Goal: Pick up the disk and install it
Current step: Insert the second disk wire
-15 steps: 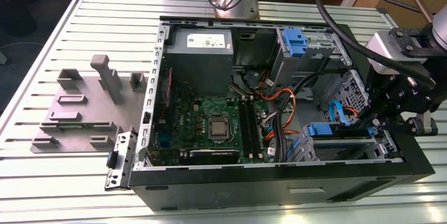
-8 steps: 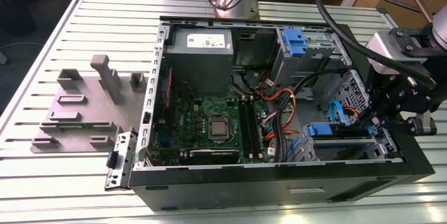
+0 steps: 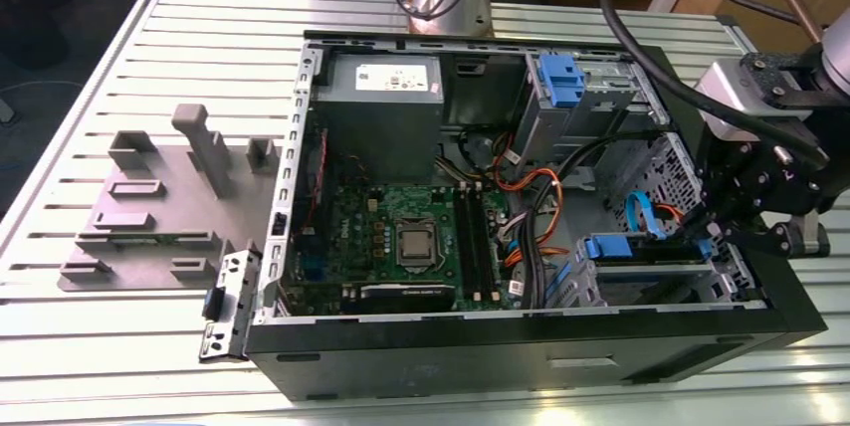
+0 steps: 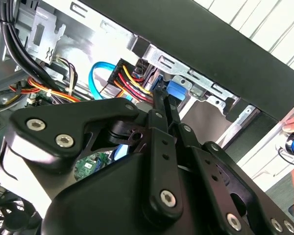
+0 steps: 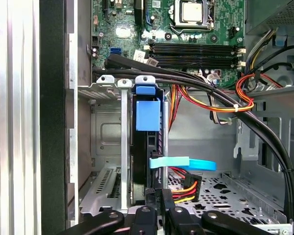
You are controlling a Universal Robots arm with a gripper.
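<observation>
Black cables (image 5: 196, 83) across the drive cage (image 5: 108, 147), above the disk (image 5: 148, 115).

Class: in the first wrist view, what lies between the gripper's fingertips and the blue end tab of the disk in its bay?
A light blue flat cable crosses between the gripper and the disk's blue tab, in the first wrist view.

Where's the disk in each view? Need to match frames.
Exterior view: the disk sits in the lower drive cage, at the exterior view's right.
First wrist view: edge-on in that cage, blue tab showing.
Second wrist view: blue tab beyond the gripper.
Shared landmark: light-blue data cable.
</observation>
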